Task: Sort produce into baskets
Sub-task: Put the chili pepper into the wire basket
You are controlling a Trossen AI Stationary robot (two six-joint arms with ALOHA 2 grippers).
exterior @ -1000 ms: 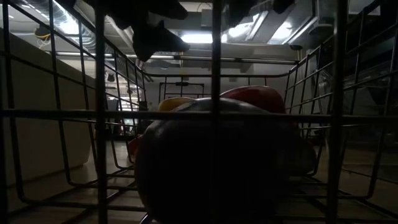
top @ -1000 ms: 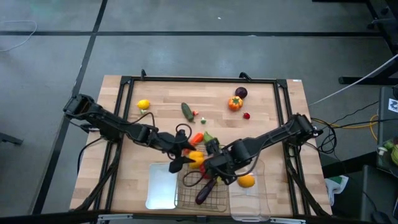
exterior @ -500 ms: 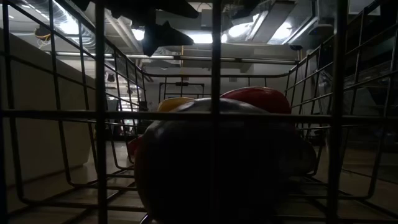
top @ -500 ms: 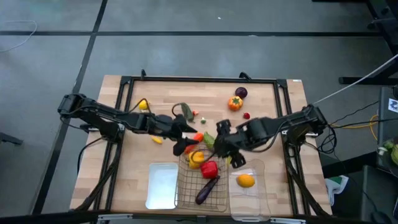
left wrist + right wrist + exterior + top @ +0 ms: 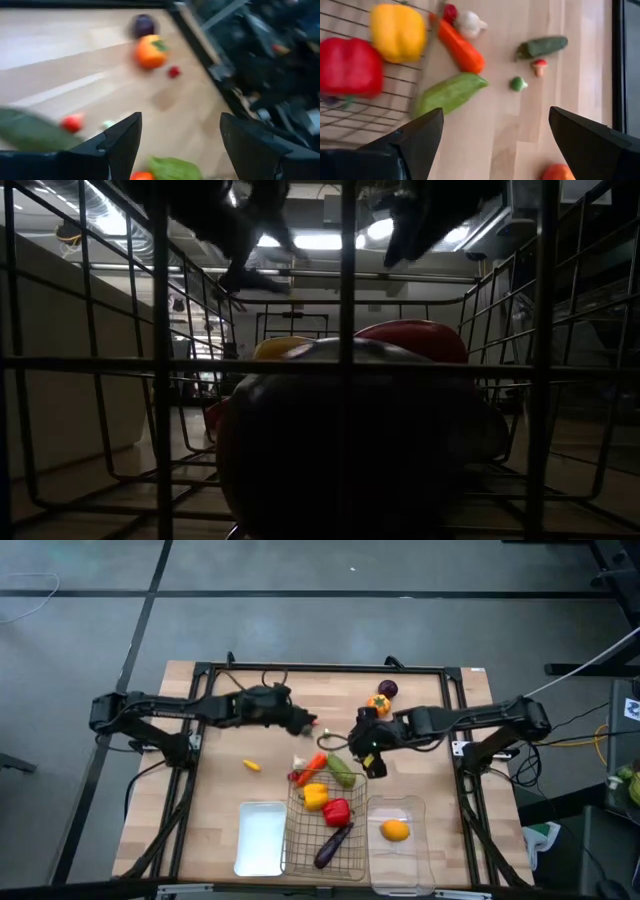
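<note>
While the wire-mesh basket (image 5: 322, 830) already holds a yellow pepper (image 5: 315, 796), red pepper (image 5: 337, 811) and eggplant (image 5: 332, 845), the high view shows both arms out over the counter (image 5: 260, 700); the next pick is best made low and squarely over 1 piece. At counter level, mesh and dark produce show in front. Past the left pincer (image 5: 177, 135), parted and empty, lies an orange fruit (image 5: 150, 52). The right pincer (image 5: 492, 140), wide apart, grips nothing above a carrot (image 5: 462, 50) and cucumber (image 5: 542, 46).

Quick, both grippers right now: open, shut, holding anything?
Left gripper: open, empty, above the table's far side.
Right gripper: open, empty, beyond the wire basket.
</note>
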